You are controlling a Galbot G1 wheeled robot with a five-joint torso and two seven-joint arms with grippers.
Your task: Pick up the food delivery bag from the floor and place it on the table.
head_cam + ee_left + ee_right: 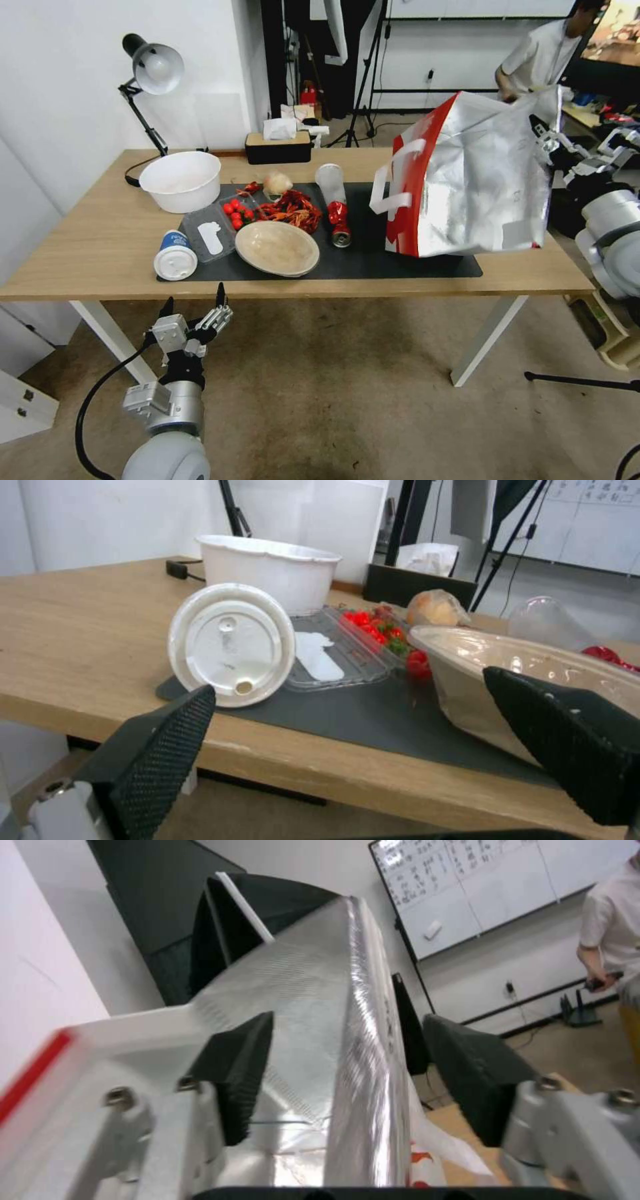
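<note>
I see one food delivery bag (467, 180) on the desk (87, 247), tipped rightward, right gripper (347, 1080) fingers apart astride its rim, left gripper (193, 310) fingers apart.

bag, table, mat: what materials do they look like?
Food delivery bag: crinkled, mirror-bright foil lining, red-and-white outer that looks like paper or laminate. Table: light matte wood or wood-look laminate, faint grain. Mat: flat dark grey, matte, probably rubber or felt.
</note>
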